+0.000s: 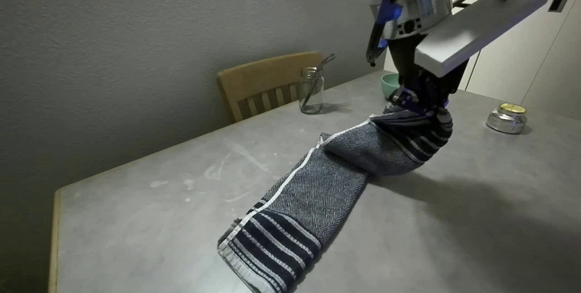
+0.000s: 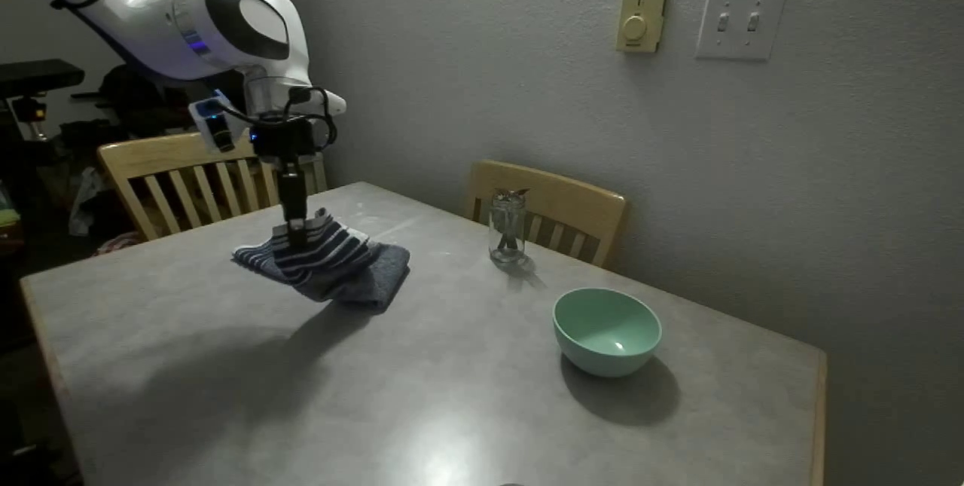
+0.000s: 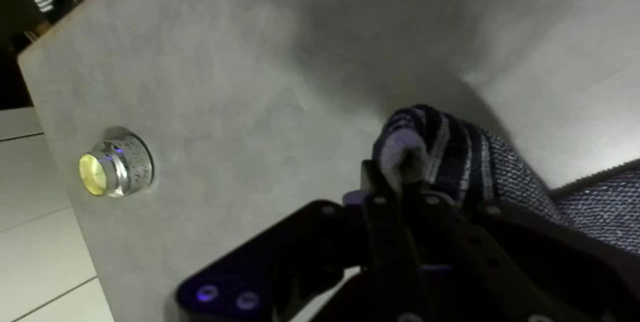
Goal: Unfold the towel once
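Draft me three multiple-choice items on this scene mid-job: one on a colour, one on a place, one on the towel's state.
1. What colour is the bowl?
A) Red
B) Mint green
C) Black

2. Where is the glass jar?
A) On the table, near a wooden chair
B) Inside the bowl
C) Under the table

3. How is the towel?
A) Lying wholly flat on the table
B) Lifted wholly clear of the table
C) One end raised in the shut claw, the other on the table

1 B: its wall is mint green in both exterior views.
2 A: both exterior views show it standing on the table, the chair close by.
3 C: one striped end is pinched up above the table, while the opposite striped end lies on it.
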Controlling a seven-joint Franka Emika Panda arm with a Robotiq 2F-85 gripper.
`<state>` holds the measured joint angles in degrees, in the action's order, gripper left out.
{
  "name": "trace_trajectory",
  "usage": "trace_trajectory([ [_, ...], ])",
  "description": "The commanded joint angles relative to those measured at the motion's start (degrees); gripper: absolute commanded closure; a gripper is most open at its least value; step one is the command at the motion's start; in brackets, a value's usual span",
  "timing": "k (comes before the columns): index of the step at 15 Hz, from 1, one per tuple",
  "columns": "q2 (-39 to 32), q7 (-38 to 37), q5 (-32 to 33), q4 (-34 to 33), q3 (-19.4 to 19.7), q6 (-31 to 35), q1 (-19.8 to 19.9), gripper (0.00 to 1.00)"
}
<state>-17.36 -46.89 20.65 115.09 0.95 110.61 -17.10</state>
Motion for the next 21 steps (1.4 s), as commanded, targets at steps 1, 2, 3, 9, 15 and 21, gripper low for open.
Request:
trace_trajectory([
  [1,1.73,-3.85,1.03,0.74,-1.30,-5.73,0.85,0.99],
  [2,1.75,-4.59,1.00,0.38,-1.53,-7.46,0.88,0.99],
  [3,1.65,-5.09,1.03,0.10,-1.74,-8.78,0.93,0.99],
  [9,1.66,-2.67,1.56,0.15,-2.78,-13.54,1.65,0.99],
  [15,3.31,1.72,5.93,4.04,-2.33,-11.11,3.06,0.99],
  [21,5.65,8.04,13.59,6.32,-1.07,-7.29,6.75,0.99],
])
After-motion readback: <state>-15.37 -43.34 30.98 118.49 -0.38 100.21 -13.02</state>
